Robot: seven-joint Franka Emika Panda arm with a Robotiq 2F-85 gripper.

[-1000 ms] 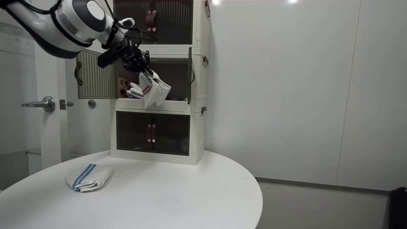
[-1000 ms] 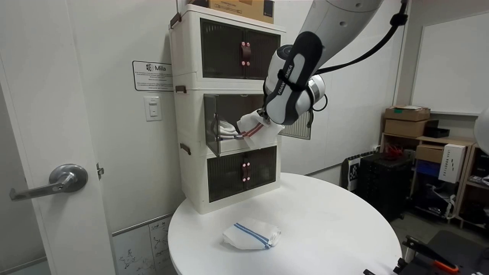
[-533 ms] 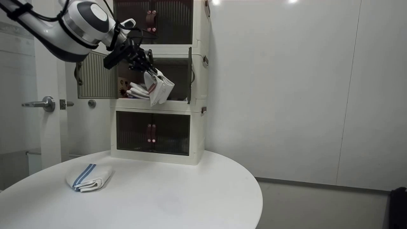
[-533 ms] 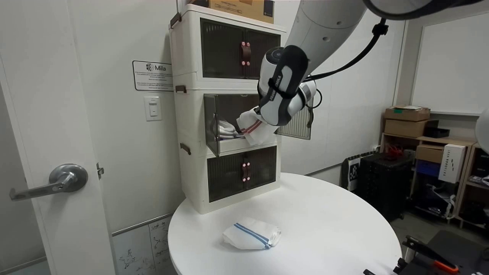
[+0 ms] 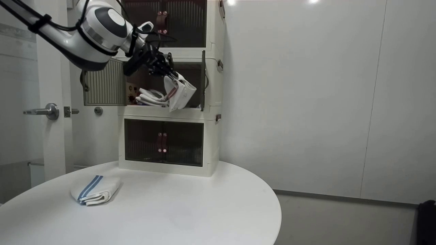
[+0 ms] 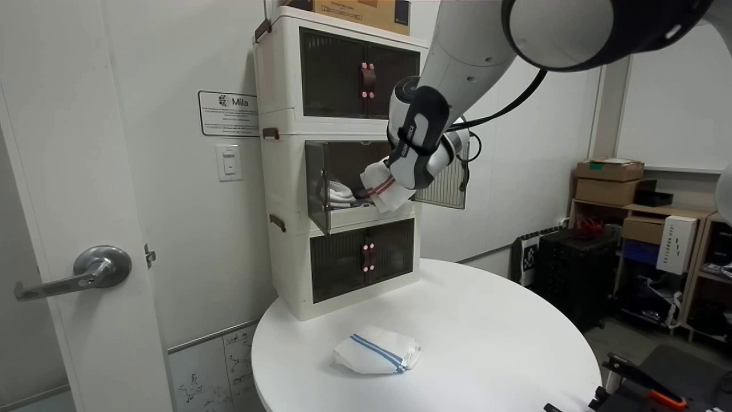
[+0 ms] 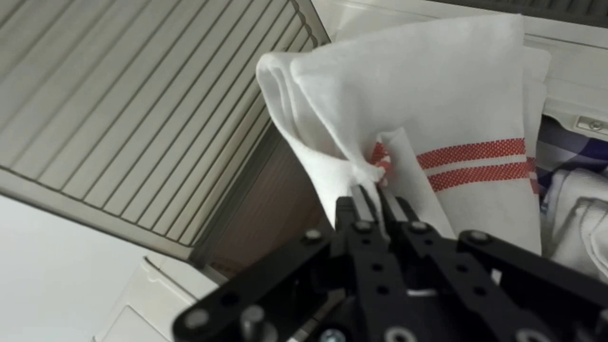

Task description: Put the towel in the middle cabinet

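My gripper (image 5: pixel 175 75) is shut on a white towel with red stripes (image 5: pixel 183 94). In the wrist view the fingers (image 7: pixel 374 194) pinch a fold of the towel (image 7: pixel 441 90). The towel hangs at the open middle cabinet (image 5: pixel 213 85), its lower end overlapping the front sill; how far it is inside cannot be told. In an exterior view the towel (image 6: pixel 394 197) shows partly behind the arm and the fingers are mostly hidden. The middle cabinet (image 6: pixel 286 171) has both doors open. Folded white towels (image 5: pixel 147 98) lie inside, also seen in the wrist view (image 7: pixel 582 213).
A towel with blue stripes (image 5: pixel 97 190) lies folded on the round white table (image 5: pixel 190 211). The open cabinet doors (image 5: pixel 104 81) (image 6: pixel 318 189) stand out on both sides of the opening. The upper doors (image 6: pixel 360 74) and lower doors (image 6: pixel 363 260) are shut.
In an exterior view the gripper and held towel have moved right along the opening, slightly upward. More of the folded towels inside now shows. The grip on the towel is unchanged.
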